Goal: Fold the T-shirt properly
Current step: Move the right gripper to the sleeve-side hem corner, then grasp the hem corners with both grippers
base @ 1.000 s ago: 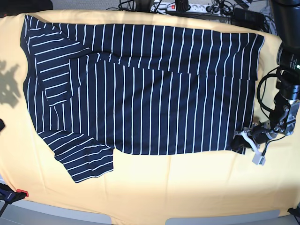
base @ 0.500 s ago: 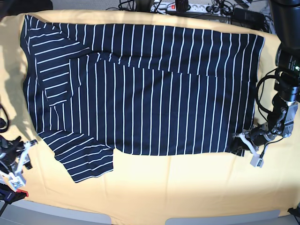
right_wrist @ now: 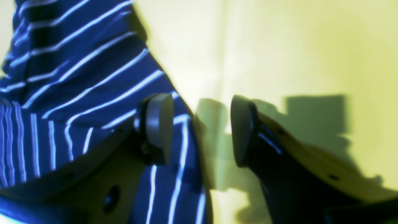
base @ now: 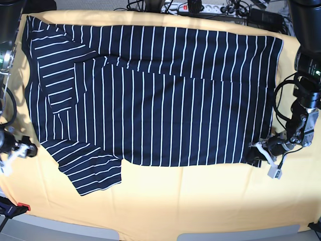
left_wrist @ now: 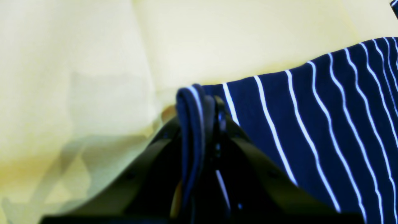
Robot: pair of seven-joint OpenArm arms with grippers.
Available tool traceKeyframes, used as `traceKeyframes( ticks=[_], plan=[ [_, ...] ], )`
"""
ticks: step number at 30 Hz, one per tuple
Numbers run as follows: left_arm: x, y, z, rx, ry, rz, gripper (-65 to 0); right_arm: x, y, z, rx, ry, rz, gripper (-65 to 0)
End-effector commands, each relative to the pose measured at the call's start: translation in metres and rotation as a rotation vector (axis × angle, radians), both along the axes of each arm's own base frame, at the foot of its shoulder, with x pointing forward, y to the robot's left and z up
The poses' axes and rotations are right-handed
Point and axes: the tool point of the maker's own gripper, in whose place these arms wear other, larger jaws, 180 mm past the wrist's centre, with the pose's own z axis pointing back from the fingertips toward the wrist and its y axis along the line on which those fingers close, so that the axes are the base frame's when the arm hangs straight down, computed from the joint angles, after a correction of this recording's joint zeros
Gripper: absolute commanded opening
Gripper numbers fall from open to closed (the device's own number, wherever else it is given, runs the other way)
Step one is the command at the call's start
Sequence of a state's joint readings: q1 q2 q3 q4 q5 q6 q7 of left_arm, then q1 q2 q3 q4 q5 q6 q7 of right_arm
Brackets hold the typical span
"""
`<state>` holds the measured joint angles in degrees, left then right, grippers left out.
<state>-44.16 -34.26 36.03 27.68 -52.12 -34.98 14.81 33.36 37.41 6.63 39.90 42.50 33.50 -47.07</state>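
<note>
So the T-shirt (base: pixel 150 100) is lying spread out flat on the yellow cloth (base: pixel 200 201) that covers the table, stripes running across it, with one long edge looking already turned over onto the body along the far side and a sleeve poking out at the near corner. The left gripper (base: pixel 261 153) sits at the bottom hem corner, and in its wrist view you can see why: its jaws are pressed together with a bunched roll of the striped hem (left_wrist: pixel 191 124) pinched right between them, so it has that corner ready to lift. The right gripper (right_wrist: pixel 199 127) is over by the sleeve end, and its jaws stand spread wide with nothing between them; one pad (right_wrist: pixel 157 124) hangs over the edge of the striped fabric, the other over bare yellow cloth, so it's basically straddling the shirt's edge. My guess is that's on purpose: come down around the edge, nip it, and then both arms have a corner of the same long side and can carry it over together for a neat fold. Whether that pad is already touching the fabric I honestly can't tell, it's too blurry.
</note>
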Motion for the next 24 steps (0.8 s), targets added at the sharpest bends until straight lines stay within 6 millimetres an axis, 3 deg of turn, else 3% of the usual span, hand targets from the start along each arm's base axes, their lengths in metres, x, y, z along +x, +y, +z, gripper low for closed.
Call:
traceKeyframes(
  ticks=[1,7,13,22,24],
  plan=[
    [0.01,0.005,0.019,-0.008,-0.048,0.007,-65.0,0.008,-0.011,0.022,0.016,-0.068,-0.023,-32.9],
    [0.01,0.005,0.02,-0.011,-0.052,0.005,-65.0,-0.011,-0.008,-0.007,0.058,-0.032,-0.041,-32.9],
    [0.01,0.004,0.02,-0.013,-0.052,0.005,-65.0,-0.023,0.021,-0.037,0.105,0.008,-0.002,-32.9],
    [0.01,0.005,0.019,-0.011,-0.051,0.005,-65.0,-0.018,0.039,-0.028,0.188,-0.047,0.045,-34.2],
    [0.01,0.005,0.02,-0.011,-0.052,0.005,-65.0,-0.017,0.037,-0.025,0.186,-0.056,0.041,-41.7]
  ],
)
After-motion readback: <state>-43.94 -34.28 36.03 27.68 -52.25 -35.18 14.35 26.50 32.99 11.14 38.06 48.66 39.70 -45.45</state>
